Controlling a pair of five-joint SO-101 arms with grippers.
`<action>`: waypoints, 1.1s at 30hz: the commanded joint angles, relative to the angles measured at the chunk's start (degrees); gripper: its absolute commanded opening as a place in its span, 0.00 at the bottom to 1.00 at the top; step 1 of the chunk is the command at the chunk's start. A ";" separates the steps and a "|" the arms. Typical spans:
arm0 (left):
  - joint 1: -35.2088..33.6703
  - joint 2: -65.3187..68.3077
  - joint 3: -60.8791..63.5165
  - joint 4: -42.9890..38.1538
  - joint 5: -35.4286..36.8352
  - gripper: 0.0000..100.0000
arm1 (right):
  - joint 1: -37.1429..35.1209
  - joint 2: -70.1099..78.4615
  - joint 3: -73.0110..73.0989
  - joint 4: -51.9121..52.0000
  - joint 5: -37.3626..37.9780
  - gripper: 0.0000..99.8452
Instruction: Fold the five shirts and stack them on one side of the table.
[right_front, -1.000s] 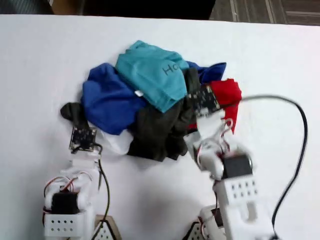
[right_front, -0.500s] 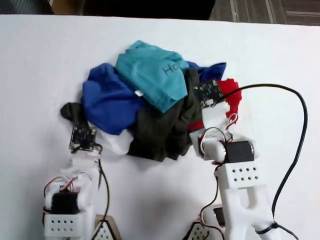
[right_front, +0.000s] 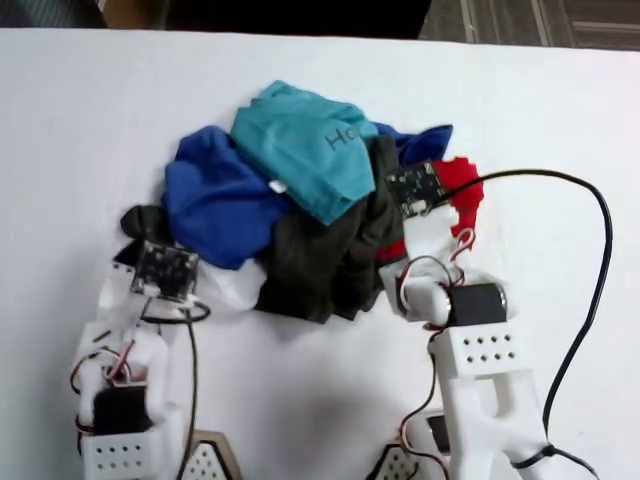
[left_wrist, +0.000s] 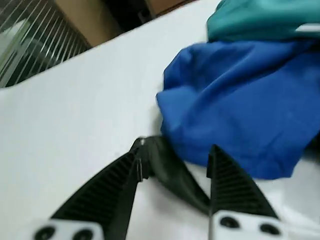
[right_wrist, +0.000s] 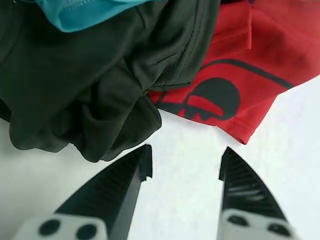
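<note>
A heap of shirts lies mid-table: a teal shirt (right_front: 300, 140) on top, a blue shirt (right_front: 215, 200) to its left, a black shirt (right_front: 320, 255) in front, a red shirt (right_front: 458, 190) at the right and a strip of white cloth (right_front: 235, 287) at the front. My left gripper (left_wrist: 177, 148) is open at the heap's left end, with a tongue of dark cloth (left_wrist: 170, 170) lying between its fingers beside the blue shirt (left_wrist: 240, 115). My right gripper (right_wrist: 186, 150) is open over bare table, just short of the red shirt's hem (right_wrist: 240, 125) and the black shirt (right_wrist: 90, 85).
The white table (right_front: 90, 120) has free room left, right and behind the heap. A black cable (right_front: 590, 300) loops over the table at the right of the right arm. The table's far edge (right_front: 300, 35) meets a dark floor.
The right arm swung slightly right and back over the red shirt, then held still. The left arm has risen and shifted left in the last half second, with its wrist tilted towards the dark cloth.
</note>
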 joint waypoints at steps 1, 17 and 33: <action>3.69 0.97 -3.65 -1.93 0.53 0.22 | 0.48 -0.04 -0.53 -0.84 1.41 0.23; 12.22 86.86 -66.24 5.89 21.98 0.22 | 0.66 -0.22 -7.38 3.65 4.57 0.23; 18.55 130.64 -141.14 48.70 22.95 0.33 | 0.75 0.22 -14.42 10.59 4.57 0.23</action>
